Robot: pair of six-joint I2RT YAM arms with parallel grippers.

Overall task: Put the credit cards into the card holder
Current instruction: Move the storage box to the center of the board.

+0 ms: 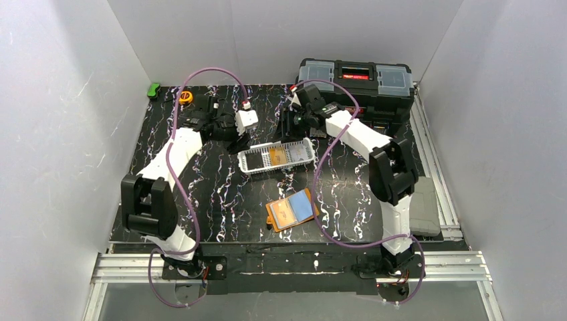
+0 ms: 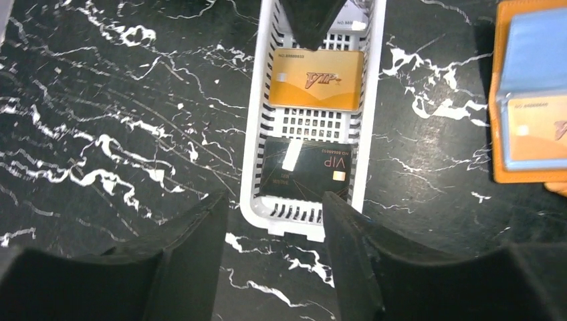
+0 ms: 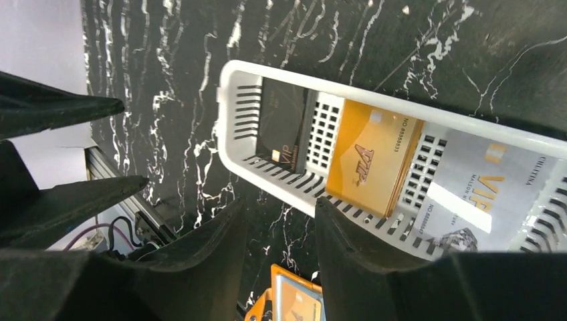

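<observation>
A white slotted basket (image 1: 249,160) (image 2: 257,134) (image 3: 231,100) in mid-table holds the credit cards: a black one (image 2: 306,167) (image 3: 281,124), an orange one (image 2: 315,79) (image 3: 371,164) and a silvery-white one (image 3: 481,194). The orange card holder (image 1: 292,209) (image 2: 498,100) (image 3: 294,301) lies open nearer the arms, with an orange card (image 2: 535,134) under its clear pocket. My left gripper (image 1: 241,139) (image 2: 274,217) hovers open over the basket's left end, holding nothing. My right gripper (image 1: 293,130) (image 3: 281,214) hangs open just behind the basket's far rim, also holding nothing.
A black toolbox (image 1: 354,83) with a red latch stands at the back right. A small orange-yellow object (image 1: 185,97) and a green one (image 1: 154,89) sit at the back left corner. A grey pad (image 1: 424,214) lies on the mat near its right edge.
</observation>
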